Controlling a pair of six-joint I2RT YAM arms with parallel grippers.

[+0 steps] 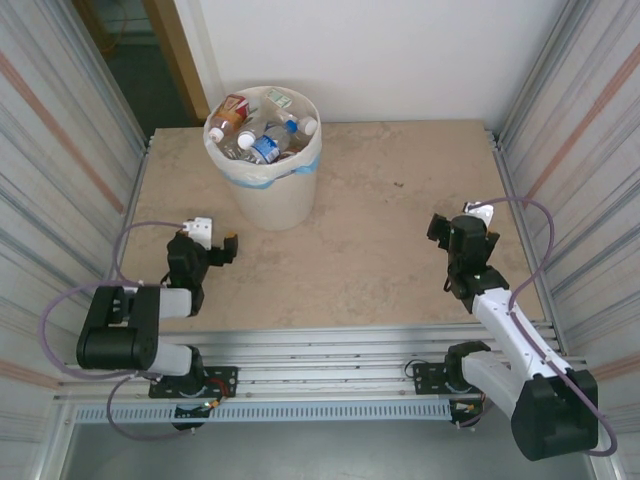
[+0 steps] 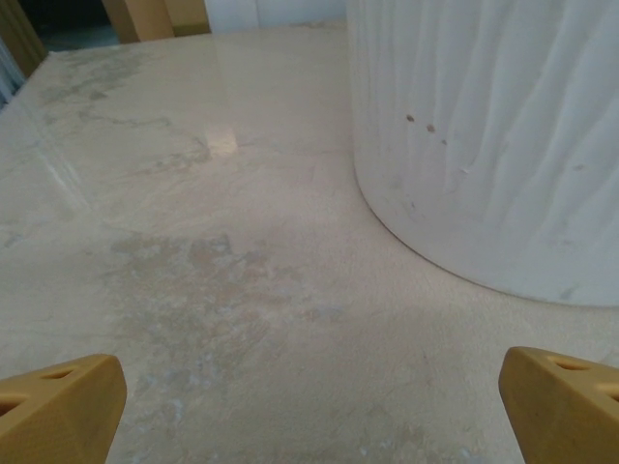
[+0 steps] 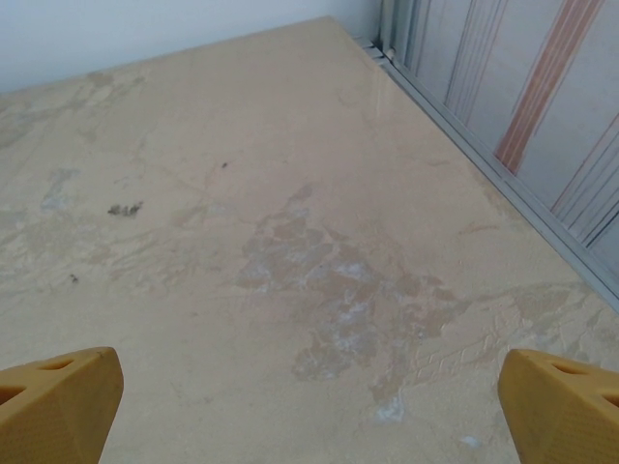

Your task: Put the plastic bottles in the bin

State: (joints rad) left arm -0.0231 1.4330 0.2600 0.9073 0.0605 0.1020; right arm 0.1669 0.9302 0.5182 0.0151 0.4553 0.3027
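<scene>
Item one: we record a large round cream-white bucket-shaped bin, lined with a pale bag and ringed by a blue tape band. It stands upright on the far left part of the beige, marble-patterned bench, near the white back wall. Item two: the small plastic bottles lie heaped inside the bin, up to its rim. Among them we make out a clear bottle with a blue label, a bottle with a red label and a white cap. Item three: the left end effector hangs low over the near left of the bench, just in front of the bin and apart from it. In its wrist view the two yellow fingertips stand spread wide at the lower corners with bare bench between them, and the bin's ribbed white wall rises close ahead on the right. Item four: the right end effector sits over the right side of the bench, well apart from the bin. Its yellow fingertips are likewise spread wide and hold nothing, above a stained patch of the bench surface. A corrugated grey side panel with a reddish stripe runs along the right edge. Item five: a pale lilac cable loops beside the left arm.
</scene>
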